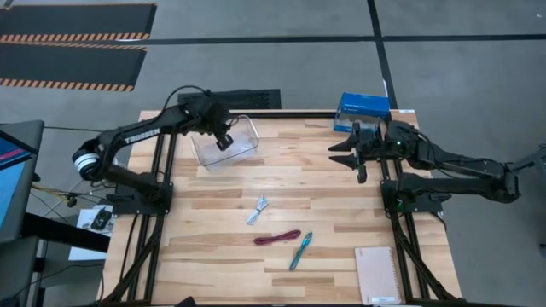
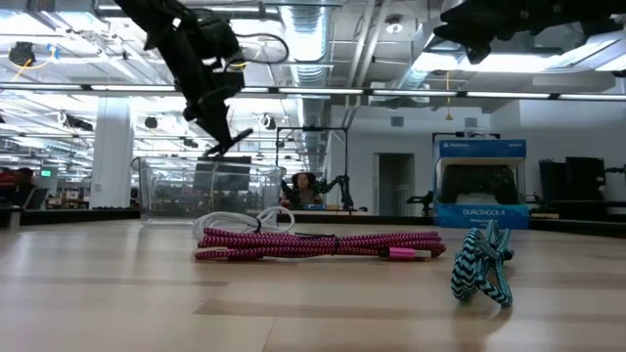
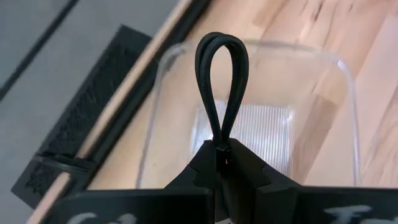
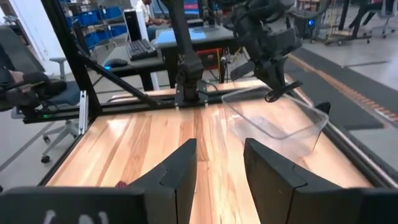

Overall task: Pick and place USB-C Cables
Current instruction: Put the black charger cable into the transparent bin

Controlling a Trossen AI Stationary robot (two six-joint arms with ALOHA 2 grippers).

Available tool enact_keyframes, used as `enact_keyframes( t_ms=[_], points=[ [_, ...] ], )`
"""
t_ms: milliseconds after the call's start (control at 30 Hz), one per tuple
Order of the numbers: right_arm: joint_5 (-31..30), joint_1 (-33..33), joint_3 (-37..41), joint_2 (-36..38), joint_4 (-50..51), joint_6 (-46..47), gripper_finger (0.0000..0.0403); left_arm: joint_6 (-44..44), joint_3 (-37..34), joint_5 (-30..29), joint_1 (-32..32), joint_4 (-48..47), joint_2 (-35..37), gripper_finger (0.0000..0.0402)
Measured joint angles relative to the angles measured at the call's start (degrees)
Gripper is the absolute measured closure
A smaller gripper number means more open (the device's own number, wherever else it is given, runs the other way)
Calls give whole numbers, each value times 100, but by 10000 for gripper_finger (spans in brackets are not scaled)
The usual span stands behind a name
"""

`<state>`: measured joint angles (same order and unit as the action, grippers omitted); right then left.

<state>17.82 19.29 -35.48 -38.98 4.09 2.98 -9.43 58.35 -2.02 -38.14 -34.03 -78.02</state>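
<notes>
Your left arm, lettered TROSSEN, is holding the left gripper (image 1: 223, 141) above the clear bin (image 1: 247, 128) at the table's (image 1: 341, 205) far edge, fingers pinching the black cable (image 3: 222, 81). The blue box (image 2: 479, 186) is reading DUALSHOCK 4. The white cable (image 1: 258, 209), maroon cable (image 1: 277, 238) and teal cable (image 1: 300, 250) are lying mid-table with bare wood around them. Your right gripper (image 4: 217, 168) is waiting, spread, near the far right edge.

Black cable (image 3: 222, 81) lower end hidden inside the left gripper (image 3: 222, 163) fingers, notebook (image 1: 377, 275) near the table's front edge possibly cut off, white-grey cable (image 2: 249, 219) mostly behind the maroon one (image 2: 318, 243)
</notes>
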Motion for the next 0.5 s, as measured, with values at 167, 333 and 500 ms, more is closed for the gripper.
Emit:
enact_keyframes(
  t_ms=[167,333,500],
  points=[
    [0,-2,0,0,277,2,246,66,0,-5,125,-7,-413,401],
    [0,-1,0,0,387,15,251,156,0,-26,300,-16,-668,401],
    [0,-2,0,0,387,15,253,175,-27,-276,435,-112,-754,401]
  ],
)
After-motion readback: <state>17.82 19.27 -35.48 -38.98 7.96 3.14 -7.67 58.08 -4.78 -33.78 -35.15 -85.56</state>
